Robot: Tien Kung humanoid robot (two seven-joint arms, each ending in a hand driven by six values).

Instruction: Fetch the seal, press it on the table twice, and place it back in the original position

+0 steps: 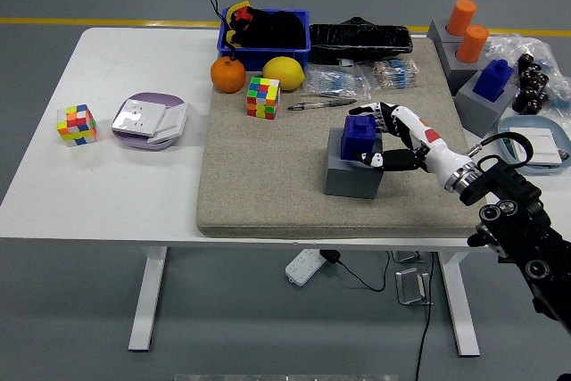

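One robot hand (385,136), the right, closes its fingers (370,160) around a blue seal (359,134) seated in its grey holder (350,180) on the mat (259,185).

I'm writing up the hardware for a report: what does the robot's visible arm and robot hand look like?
Only the right arm shows. It is black and blocky, with round joint caps and a silvery ring at the wrist. A black cable loops above the forearm. The right robot hand has a white shell with an orange-red patch on its back, and slim fingers in black and white segments.
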